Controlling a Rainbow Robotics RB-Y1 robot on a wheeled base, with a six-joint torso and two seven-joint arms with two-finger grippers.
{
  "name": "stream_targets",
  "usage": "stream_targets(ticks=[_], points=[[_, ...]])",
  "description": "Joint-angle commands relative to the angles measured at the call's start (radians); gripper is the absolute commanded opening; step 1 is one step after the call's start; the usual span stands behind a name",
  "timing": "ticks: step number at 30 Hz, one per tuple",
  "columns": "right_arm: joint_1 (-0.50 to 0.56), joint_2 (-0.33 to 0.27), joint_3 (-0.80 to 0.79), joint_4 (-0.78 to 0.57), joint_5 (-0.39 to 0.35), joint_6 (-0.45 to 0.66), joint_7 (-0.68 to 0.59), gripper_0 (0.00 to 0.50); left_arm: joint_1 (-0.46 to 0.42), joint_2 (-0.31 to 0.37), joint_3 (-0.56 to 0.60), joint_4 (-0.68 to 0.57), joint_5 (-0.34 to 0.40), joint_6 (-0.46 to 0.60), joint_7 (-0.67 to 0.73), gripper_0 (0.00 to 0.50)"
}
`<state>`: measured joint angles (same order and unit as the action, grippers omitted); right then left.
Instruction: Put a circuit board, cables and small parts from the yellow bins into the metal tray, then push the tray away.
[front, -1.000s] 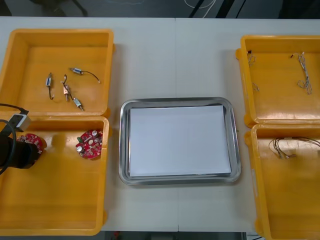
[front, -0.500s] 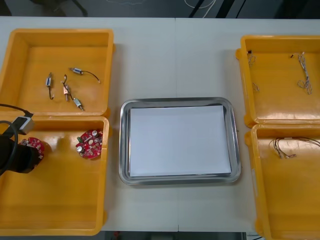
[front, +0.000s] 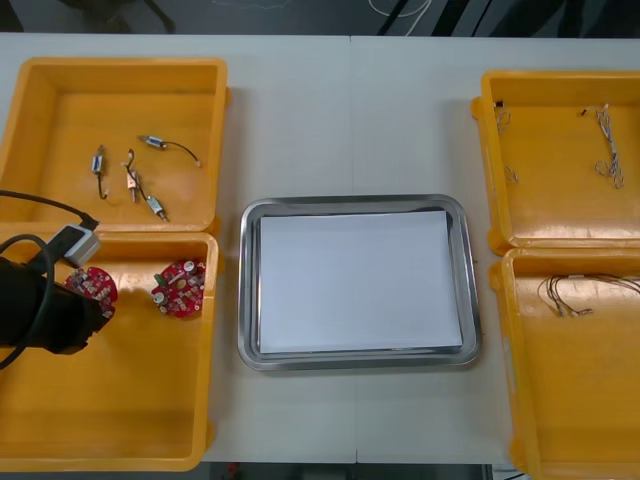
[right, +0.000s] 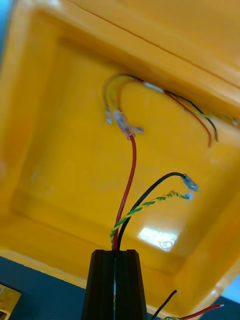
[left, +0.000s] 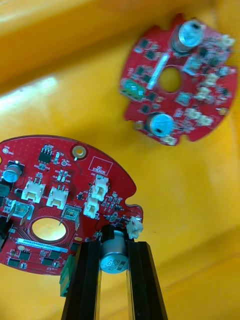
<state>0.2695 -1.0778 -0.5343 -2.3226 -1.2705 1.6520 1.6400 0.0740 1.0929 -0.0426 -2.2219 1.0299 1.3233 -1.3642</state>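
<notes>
Your left gripper (left: 115, 282) is in the near left yellow bin (front: 110, 400), clamped on a small metal can (left: 114, 256) at the edge of a red circuit board (left: 55, 210). A second board (left: 175, 85) lies just to its right. Your right gripper (right: 116, 260) is pinched almost together on thin cables (right: 131, 170), red, black and twisted green-yellow, above a yellow bin (right: 55, 150). The metal tray (front: 244, 290) sits mid-worktop (front: 300, 120), white inside.
</notes>
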Motion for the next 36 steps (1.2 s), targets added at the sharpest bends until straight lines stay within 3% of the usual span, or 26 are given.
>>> stream_targets(ticks=[1,7,18,23,36], points=[[-0.113,-0.065,0.05,-0.049,-0.079,0.011,-0.034,0.0,0.055,-0.008,-0.017,-0.062,-0.051,0.005,0.172,0.0],[-0.225,-0.074,0.143,-0.095,-0.095,0.011,-0.032,0.0,0.101,-0.01,-0.065,-0.053,-0.09,-0.072,0.175,0.0],[-0.431,-0.087,0.418,-0.146,0.043,0.009,-0.031,0.0,0.102,-0.015,-0.177,-0.028,-0.217,-0.138,0.203,0.0],[-0.515,-0.111,0.537,-0.144,0.083,-0.012,-0.037,0.0,0.099,-0.015,-0.206,0.007,-0.238,-0.187,0.203,0.0],[-0.688,-0.116,0.757,-0.133,0.149,-0.038,-0.049,0.0,0.098,-0.015,-0.215,0.008,-0.244,-0.188,0.215,0.0]])
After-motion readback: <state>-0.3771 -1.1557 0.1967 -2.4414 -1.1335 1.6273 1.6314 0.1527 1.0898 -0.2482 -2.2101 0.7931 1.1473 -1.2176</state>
